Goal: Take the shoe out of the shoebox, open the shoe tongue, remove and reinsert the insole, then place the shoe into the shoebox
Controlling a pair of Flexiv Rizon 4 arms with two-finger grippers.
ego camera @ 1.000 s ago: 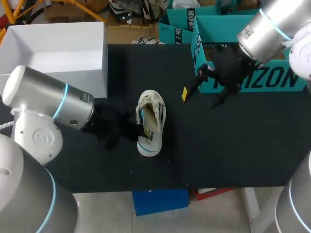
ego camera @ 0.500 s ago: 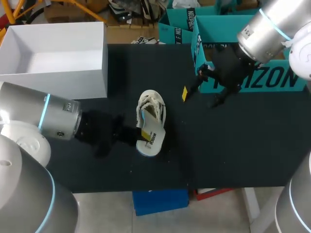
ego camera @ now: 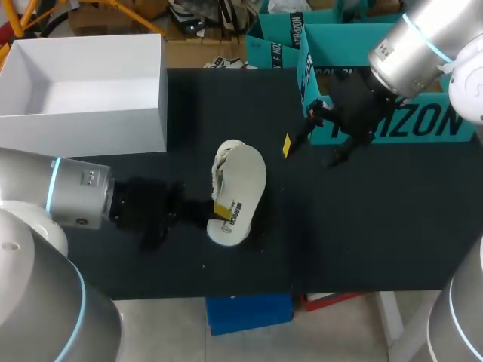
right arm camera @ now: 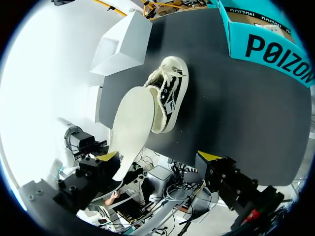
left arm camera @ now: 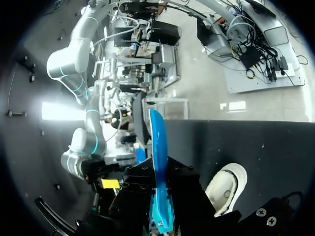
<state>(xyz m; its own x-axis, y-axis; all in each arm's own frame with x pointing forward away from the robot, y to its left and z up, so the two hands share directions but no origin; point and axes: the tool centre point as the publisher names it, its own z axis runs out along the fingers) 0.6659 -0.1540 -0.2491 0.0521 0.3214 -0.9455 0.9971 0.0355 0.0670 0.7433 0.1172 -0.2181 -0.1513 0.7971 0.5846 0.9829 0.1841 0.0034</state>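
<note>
A cream insole [ego camera: 243, 181] is lifted over the shoe [ego camera: 223, 158], which lies on the black table with only its laced toe end showing beside the insole. My left gripper [ego camera: 219, 211] is shut on the insole's heel end. In the left wrist view the insole [left arm camera: 157, 162] stands edge-on between the fingers, its underside blue, and the shoe [left arm camera: 227, 186] lies beside my left gripper [left arm camera: 161, 206]. My right gripper [ego camera: 309, 149] hangs open and empty to the shoe's right. From there the shoe [right arm camera: 172, 91] and raised insole [right arm camera: 132, 128] lie ahead of my right gripper [right arm camera: 157, 156].
An open white box [ego camera: 83, 113] stands at the table's back left, nothing showing inside. A teal cardboard box [ego camera: 392, 124] sits at the back right, behind the right gripper. The table's front edge runs just below the shoe.
My left arm has drawn back to the left and pulled the insole up out of the shoe, so its pale face now covers most of the shoe. The right arm has not moved.
</note>
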